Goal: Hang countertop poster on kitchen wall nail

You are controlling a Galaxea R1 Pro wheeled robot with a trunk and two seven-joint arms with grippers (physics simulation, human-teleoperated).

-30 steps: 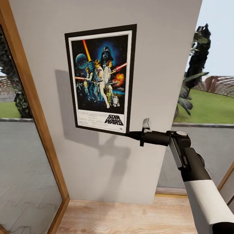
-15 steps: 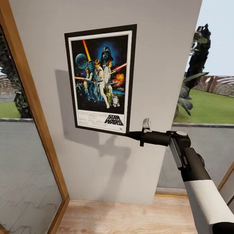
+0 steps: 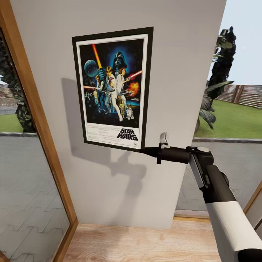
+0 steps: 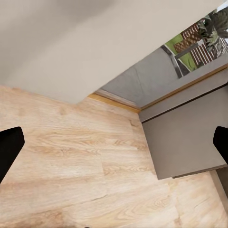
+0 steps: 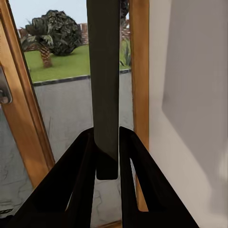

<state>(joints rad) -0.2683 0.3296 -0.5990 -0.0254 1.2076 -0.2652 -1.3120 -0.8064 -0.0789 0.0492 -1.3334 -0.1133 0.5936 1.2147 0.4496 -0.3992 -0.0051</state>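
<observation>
The Star Wars poster is held upright in the air in front of the pale wall, black-framed and slightly tilted. My right gripper reaches in from the right and is shut on the poster's lower right corner. In the right wrist view the poster's dark edge runs straight between the two clamped fingers of the right gripper. My left gripper hangs open over the wooden floor, its black fingertips far apart with nothing between them. The kitchen countertop is out of view.
A wooden door frame with glass borders the wall on the left, and a window onto a garden lies to the right. Light wood floor runs below. A flat grey cabinet front stands near the left arm.
The poster and my right arm hold still. Only the outdoor scenery behind the glass has shifted a little.
</observation>
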